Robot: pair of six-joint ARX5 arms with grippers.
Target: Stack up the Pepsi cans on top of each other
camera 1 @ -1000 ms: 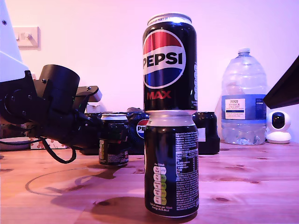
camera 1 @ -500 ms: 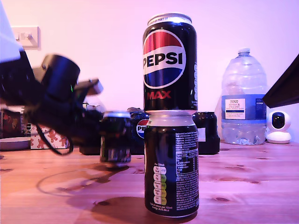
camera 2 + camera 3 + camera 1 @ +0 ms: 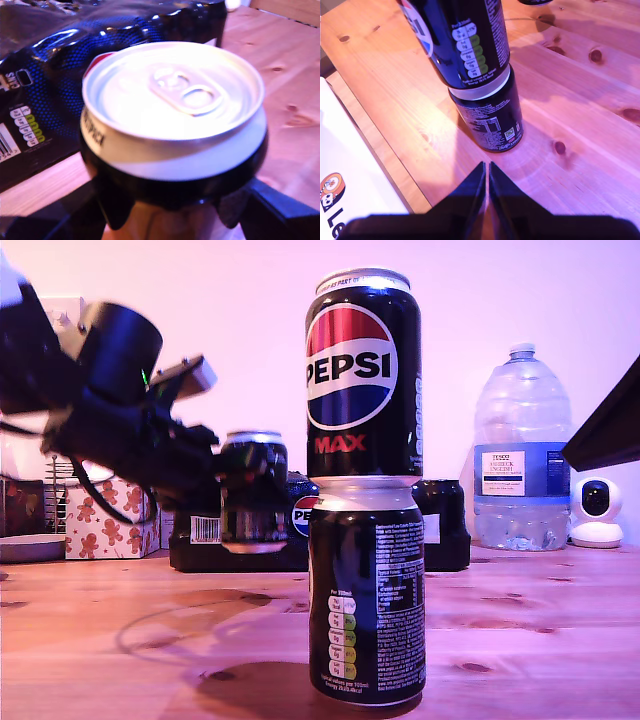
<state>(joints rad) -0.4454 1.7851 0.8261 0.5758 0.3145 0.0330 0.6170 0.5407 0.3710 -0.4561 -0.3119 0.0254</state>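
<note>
You see my first gripper (image 3: 175, 200) holding the third can (image 3: 253, 492) above the table (image 3: 520, 630), beside the two stacked cans (image 3: 365, 485). My second gripper (image 3: 486, 172) has its jaws closed, empty.

my first gripper (image 3: 240, 502): matte black, blocky; black fingers (image 3: 112, 210) | its arm: black cylindrical housing, small green light, looping black cable | my second gripper (image 3: 486, 172): two dark tapering fingers, edges meeting

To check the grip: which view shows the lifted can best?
The first wrist view: the third can fills it, my first claw shut on its body. The exterior view shows it off the table, partly hidden. The second wrist view misses it.
</note>
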